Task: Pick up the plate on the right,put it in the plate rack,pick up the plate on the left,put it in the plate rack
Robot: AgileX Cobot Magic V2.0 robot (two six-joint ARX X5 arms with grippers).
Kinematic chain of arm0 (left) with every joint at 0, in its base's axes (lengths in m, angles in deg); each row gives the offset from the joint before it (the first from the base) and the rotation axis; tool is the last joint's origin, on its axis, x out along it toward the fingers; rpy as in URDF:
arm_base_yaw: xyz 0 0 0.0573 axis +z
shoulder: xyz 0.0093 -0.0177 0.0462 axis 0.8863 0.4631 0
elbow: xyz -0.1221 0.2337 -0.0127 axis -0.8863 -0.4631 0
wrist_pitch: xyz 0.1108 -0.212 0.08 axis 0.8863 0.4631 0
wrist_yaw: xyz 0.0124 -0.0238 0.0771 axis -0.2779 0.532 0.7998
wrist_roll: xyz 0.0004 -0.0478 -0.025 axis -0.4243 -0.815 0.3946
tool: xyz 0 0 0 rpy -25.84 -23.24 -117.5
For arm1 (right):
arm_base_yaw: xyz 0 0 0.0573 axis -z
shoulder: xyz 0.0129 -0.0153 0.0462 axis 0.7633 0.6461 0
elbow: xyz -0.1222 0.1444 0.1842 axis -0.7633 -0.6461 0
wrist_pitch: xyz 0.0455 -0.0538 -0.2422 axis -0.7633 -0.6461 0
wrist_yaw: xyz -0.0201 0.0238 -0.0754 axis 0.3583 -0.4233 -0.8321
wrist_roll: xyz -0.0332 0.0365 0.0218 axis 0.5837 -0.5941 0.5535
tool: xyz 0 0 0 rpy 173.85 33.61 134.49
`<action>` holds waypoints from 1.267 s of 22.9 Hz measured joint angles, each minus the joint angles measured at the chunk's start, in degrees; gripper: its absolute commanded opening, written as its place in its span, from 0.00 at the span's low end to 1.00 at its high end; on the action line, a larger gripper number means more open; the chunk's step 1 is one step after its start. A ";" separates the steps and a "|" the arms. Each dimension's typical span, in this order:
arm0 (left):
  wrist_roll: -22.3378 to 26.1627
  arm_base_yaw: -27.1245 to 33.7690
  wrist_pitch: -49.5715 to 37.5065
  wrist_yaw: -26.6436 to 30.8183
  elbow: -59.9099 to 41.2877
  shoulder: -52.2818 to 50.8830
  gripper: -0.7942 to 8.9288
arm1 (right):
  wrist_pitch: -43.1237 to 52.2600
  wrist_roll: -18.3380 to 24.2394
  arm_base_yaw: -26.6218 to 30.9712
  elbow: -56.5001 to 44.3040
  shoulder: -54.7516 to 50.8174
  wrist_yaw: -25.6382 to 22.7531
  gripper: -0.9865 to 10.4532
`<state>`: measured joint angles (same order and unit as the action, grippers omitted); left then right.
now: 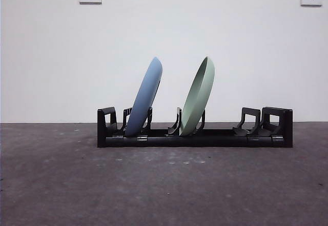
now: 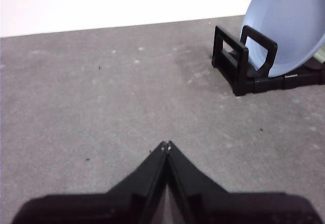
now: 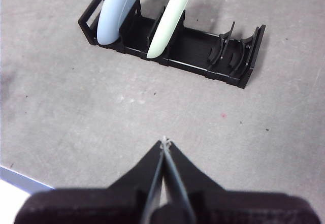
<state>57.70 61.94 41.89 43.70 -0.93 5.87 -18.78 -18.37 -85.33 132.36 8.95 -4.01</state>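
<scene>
- The plate rack [image 1: 195,138] sits on the grey table [image 1: 164,185], near its far edge by the wall, with both plates already in it, so the task looks finished.
- The blue plate [image 1: 145,99] stands on edge in a slot near one end of the rack. It leans against the upright prongs, which keep it from rolling or falling flat.
- The green plate [image 1: 199,99] stands the same way in a slot toward the middle of the rack, tilted in the same direction. The two plates are apart, not touching.
- The slots at the other end of the rack hold nothing.
- The left gripper [image 2: 166,145] has its jaws pressed together on nothing and hangs over bare table, well away from the blue plate's end of the rack. It seems parked, since no plate is left to carry.
- The right gripper [image 3: 164,141] is likewise pinched closed and empty, pulled back above the table with the whole rack in sight ahead of it.
- Neither arm shows in the front view, which fits arms drawn back clear of the leaning plates.
</scene>
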 measured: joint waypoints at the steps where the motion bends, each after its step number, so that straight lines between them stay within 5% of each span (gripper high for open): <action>1: -0.02 0.00 0.00 0.00 0.00 0.48 0.08 | 0.00 0.00 0.00 0.00 0.39 0.00 0.09; 9: -0.07 0.00 0.00 0.00 0.00 3.04 0.08 | 0.09 2.21 0.59 -0.04 3.98 -2.47 0.09; 12: -0.07 0.00 0.00 0.00 0.00 4.02 0.08 | 9.84 6.69 5.70 -0.44 2.36 -7.13 0.09; 15: -0.07 0.00 0.00 0.00 0.00 4.96 0.08 | 20.63 8.26 14.43 -4.70 -3.63 -1.25 0.09; 21: -0.07 0.00 0.00 0.00 0.00 6.62 0.08 | 44.78 14.12 30.69 -30.86 -21.64 -0.26 0.09; 29: -0.07 0.00 0.00 0.00 0.00 7.17 0.08 | 67.91 15.93 36.76 -59.82 -35.19 -0.11 0.09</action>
<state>57.63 61.94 41.89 43.70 -0.93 13.04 49.13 -2.43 -48.56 72.54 -26.24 -4.12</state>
